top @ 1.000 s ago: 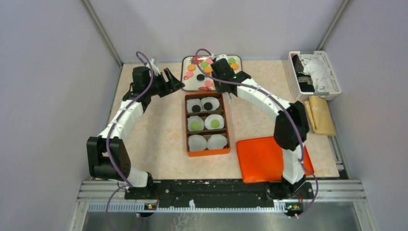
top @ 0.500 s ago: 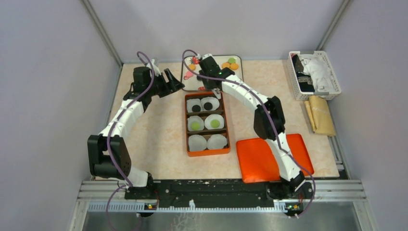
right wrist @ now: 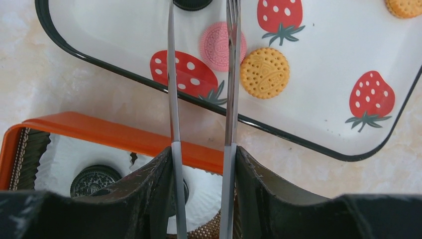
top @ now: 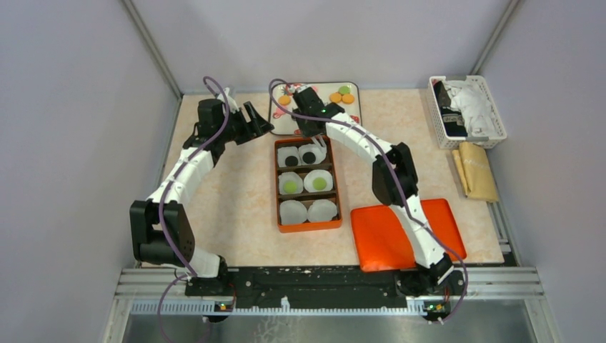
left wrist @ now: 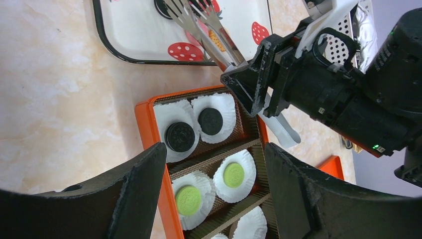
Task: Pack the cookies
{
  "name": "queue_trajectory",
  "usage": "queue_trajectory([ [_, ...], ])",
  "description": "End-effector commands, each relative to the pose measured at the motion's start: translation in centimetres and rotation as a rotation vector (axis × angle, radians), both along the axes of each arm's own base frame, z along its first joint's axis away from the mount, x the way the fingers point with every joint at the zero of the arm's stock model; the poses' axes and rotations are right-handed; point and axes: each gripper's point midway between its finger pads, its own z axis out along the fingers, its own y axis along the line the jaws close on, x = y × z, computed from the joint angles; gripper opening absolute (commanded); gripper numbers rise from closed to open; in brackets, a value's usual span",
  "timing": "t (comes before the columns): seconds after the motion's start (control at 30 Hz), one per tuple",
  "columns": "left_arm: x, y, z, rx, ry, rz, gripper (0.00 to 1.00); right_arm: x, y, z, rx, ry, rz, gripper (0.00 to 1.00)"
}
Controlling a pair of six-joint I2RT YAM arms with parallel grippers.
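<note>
Black cookie is my target, I judge. It lies on the strawberry tray just beside a pink cookie, between the two arms of the metal tongs. My right gripper pinches the tongs at their handle end. The tong arms stand apart, nothing grasped. Left gripper is spread and empty, hovering by the orange box.

In the box, black cookies fill the far pair, green cookies the middle pair, and the near two paper cups are bare.

Step in hand: the pick for cup five. Next I lower, squeeze across the black disc, lift it level and carry it to a bare cup.
</note>
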Motion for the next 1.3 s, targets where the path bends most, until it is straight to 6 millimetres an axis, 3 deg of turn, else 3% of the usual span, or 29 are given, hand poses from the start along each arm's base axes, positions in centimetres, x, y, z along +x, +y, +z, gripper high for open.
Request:
queue_trajectory([
  [0.0,0.6,0.3,1.7,0.009,-0.053,0.005,0.79,1.3,1.7,1.5,0.05,-0.045,0.02,0.45],
  [0.3,0.6,0.4,1.8,0.008,-0.055,0.007,0.79,1.3,2.0,0.7,0.045,-0.014,0.015,0.45],
  [0.6,0.5,0.2,1.4,-0.005,-0.043,0.001,0.79,0.2,1.9,3.4,0.077,-0.006,0.034,0.45],
  [1.0,0.4,0.3,1.5,-0.005,-0.045,0.003,0.79,-1.0,2.3,5.1,0.118,0.031,0.055,0.45],
  [1.17,0.4,0.0,1.2,-0.017,-0.04,-0.008,0.79,-0.7,1.7,4.5,0.082,0.038,0.029,0.44],
  [1.27,0.3,-0.1,1.2,-0.022,-0.038,-0.016,0.79,-0.6,1.3,4.2,0.062,0.033,0.012,0.38],
])
